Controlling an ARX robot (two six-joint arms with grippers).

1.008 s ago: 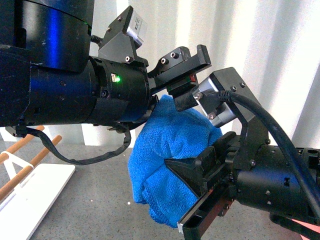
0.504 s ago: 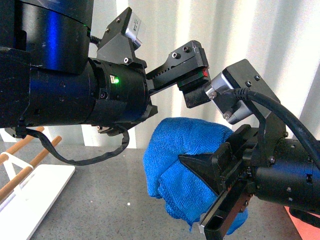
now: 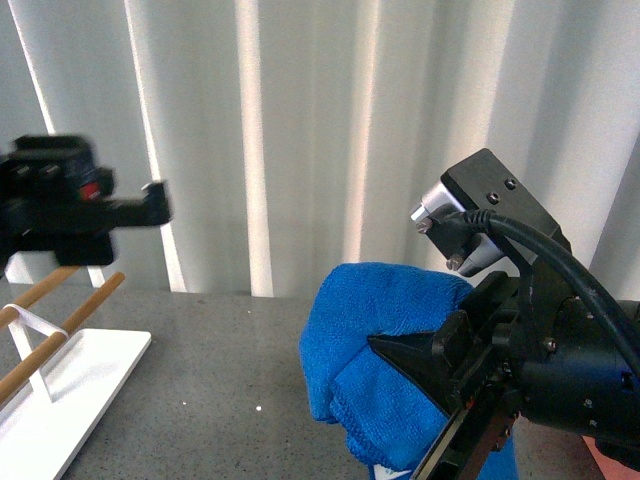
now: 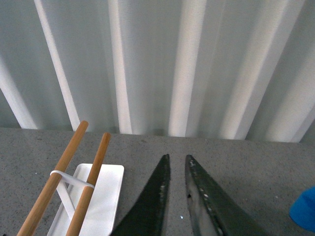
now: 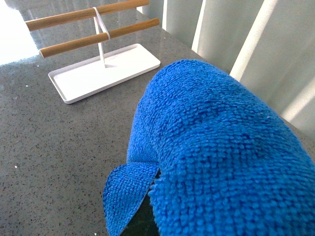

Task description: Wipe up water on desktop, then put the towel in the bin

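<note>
The bright blue towel (image 3: pixel 365 345) hangs bunched above the dark speckled desktop (image 3: pixel 220 390), with my right gripper (image 3: pixel 396 405) shut on it. In the right wrist view the towel (image 5: pixel 221 147) fills most of the picture and hides the jaws. My left gripper (image 3: pixel 150 205) is blurred at the far left, above the rack. Its fingers stand open with nothing between them (image 4: pixel 176 160), and a corner of the towel (image 4: pixel 305 209) shows at that view's edge. A salmon-pink sliver of the bin (image 3: pixel 612 462) peeks out below the right arm. I can make out no water on the desktop.
A white rack base (image 3: pixel 70 400) with two wooden rods (image 3: pixel 60 335) stands on the desktop at the left; it also shows from both wrists (image 4: pixel 98 189) (image 5: pixel 106 69). Pale vertical blinds (image 3: pixel 300 140) close off the back.
My left arm swung away to the far left. My right gripper kept the towel and shifted slightly right and down.
</note>
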